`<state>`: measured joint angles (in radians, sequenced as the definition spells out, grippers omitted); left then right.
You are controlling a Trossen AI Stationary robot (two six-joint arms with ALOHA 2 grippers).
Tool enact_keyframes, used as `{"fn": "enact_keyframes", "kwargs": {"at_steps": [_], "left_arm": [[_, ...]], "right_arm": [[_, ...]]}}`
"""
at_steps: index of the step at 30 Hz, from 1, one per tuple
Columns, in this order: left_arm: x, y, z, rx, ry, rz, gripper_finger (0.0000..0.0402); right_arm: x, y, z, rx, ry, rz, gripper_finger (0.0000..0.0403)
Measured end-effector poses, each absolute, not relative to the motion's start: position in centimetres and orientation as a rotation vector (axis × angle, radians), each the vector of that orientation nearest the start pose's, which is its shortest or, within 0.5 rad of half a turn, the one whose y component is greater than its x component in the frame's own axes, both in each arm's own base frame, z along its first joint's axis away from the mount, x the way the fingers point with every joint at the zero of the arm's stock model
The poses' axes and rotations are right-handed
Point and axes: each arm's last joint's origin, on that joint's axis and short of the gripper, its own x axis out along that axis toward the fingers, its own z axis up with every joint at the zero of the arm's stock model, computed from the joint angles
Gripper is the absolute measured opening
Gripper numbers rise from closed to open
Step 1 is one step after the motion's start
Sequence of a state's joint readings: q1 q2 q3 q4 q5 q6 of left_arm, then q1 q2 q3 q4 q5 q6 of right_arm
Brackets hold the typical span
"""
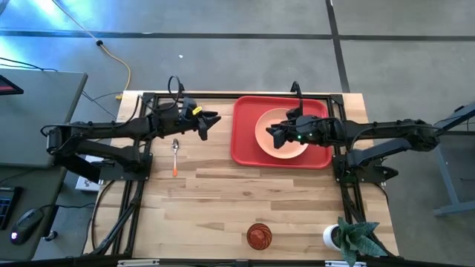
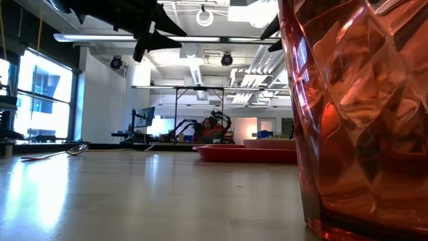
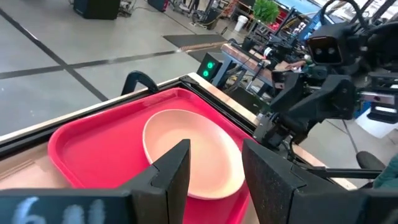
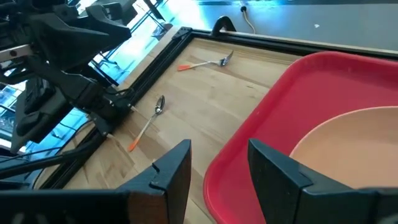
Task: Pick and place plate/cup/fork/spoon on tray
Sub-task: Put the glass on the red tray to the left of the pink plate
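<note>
The right gripper (image 1: 272, 134) hovers over the peach plate (image 1: 280, 133), fingers parted and holding nothing. The plate (plain, round, flat) lies inside the bright red tray (image 1: 245, 133). The left gripper (image 1: 210, 124), likewise open and empty, hangs just beside the tray's edge. On the bare wood lie the orange-handled spoon (image 1: 175, 154) and fork (image 4: 204, 63). The faceted red cup (image 1: 259, 235) stands well apart, near the table's edge.

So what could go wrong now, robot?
The cup stands at the table's near edge, far from the tray, so carrying it could end in a drop. The spoon and fork lie flat and thin, so the open left gripper might slip off them.
</note>
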<state>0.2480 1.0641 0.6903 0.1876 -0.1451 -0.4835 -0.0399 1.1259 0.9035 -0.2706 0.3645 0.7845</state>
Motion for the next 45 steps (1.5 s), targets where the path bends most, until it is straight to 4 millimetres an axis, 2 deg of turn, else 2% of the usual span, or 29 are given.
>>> {"fn": "enact_keyframes", "kwargs": {"at_steps": [3, 6, 9, 14, 20, 22, 28, 32, 35, 39, 45], "left_arm": [[23.0, 5.7, 28.7, -0.504, 0.034, 0.436, 0.0133], [23.8, 5.6, 29.5, -0.523, -0.080, 0.495, 0.0131], [26.7, 6.3, 29.6, -0.489, 0.006, 0.467, 0.0123], [32.1, 7.4, 28.5, -0.507, 0.255, 0.429, 0.0111], [37.2, 9.3, 26.8, -0.534, 0.459, 0.418, 0.0108], [38.5, 10.3, 25.5, -0.520, 0.537, 0.409, 0.0102], [42.4, 12.7, 21.8, -0.550, 0.608, 0.354, 0.0074], [43.5, 13.6, 19.0, -0.570, 0.673, 0.361, 0.0062], [43.7, 13.7, 17.9, -0.576, 0.702, 0.367, 0.0060], [43.9, 13.8, 17.1, -0.545, 0.724, 0.356, 0.0060], [43.8, 13.8, 16.9, -0.521, 0.745, 0.356, 0.0060]], "right_arm": [[23.9, -2.3, 30.0, 0.691, 0.350, -0.593, 0.0149], [23.3, -3.5, 30.4, 0.703, 0.481, -0.671, 0.0149], [22.7, -4.7, 30.7, 0.656, 0.641, -0.757, 0.0149], [22.3, -5.9, 31.5, 0.671, 0.770, -0.852, 0.0149], [21.4, -4.4, 31.3, 0.768, 0.855, -0.911, 0.0149], [21.4, -3.6, 31.3, 0.780, 0.840, -0.930, 0.0149], [21.7, -1.8, 31.1, 0.772, 0.787, -0.983, 0.0149], [21.8, -1.1, 31.0, 0.767, 0.763, -1.017, 0.0149], [21.9, -0.9, 30.8, 0.756, 0.770, -1.032, 0.0149], [22.3, -0.8, 30.1, 0.722, 0.813, -1.041, 0.0149], [23.6, -0.8, 28.8, 0.686, 0.880, -1.060, 0.0149]]}}
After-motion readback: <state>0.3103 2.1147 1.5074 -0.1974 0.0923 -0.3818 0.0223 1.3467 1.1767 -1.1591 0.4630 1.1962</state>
